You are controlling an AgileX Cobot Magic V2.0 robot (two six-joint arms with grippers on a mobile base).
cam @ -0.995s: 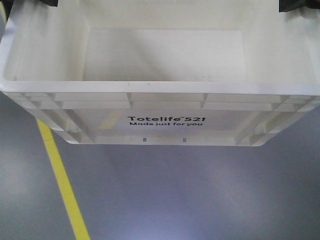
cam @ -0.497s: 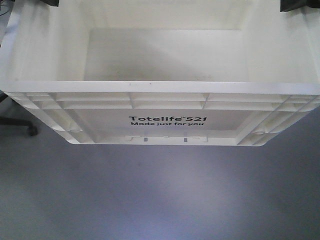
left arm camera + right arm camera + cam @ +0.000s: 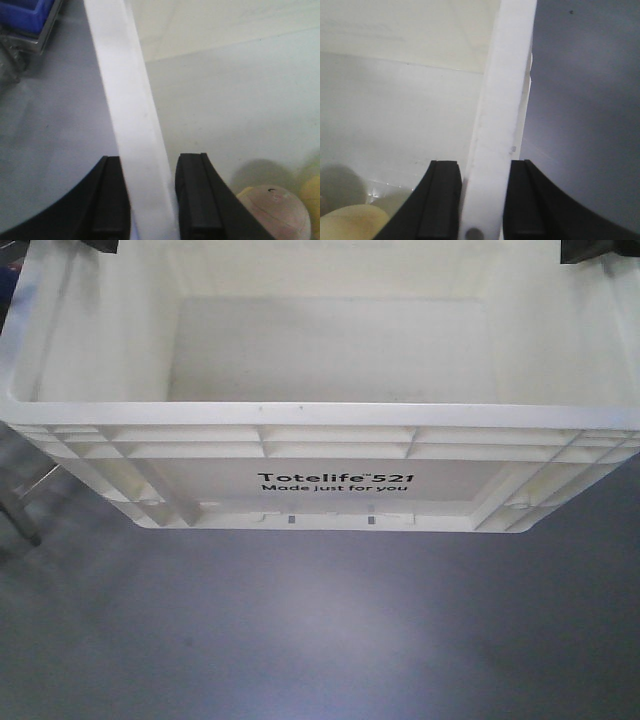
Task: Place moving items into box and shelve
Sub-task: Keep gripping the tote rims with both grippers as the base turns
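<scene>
holds the box [image 3: 320, 412] by its side rims over the floor [image 3: 320, 640], left end effector [image 3: 151, 165] and right end effector [image 3: 485, 167] each clamped on one rim, pinkish-brown ball [image 3: 272, 212] and cream-yellow ball [image 3: 352, 222] loose on its bottom, and may lose this narrow grip or tilt it if one arm moves faster.

Box [image 3: 320, 413] is plain white with a ribbed pattern on the outside, a bit creamier on the inside walls. The print [image 3: 333, 482] on its front wall is black. Floor [image 3: 320, 640] is a dull bluish grey. Left gripper [image 3: 152, 167] and right gripper [image 3: 485, 172] are both matte black. Pink ball [image 3: 272, 212] is really a dusty pinkish brown with a tiny dark mark, yellow ball [image 3: 352, 222] is pale cream. Bin [image 3: 25, 12] is bright blue.
</scene>
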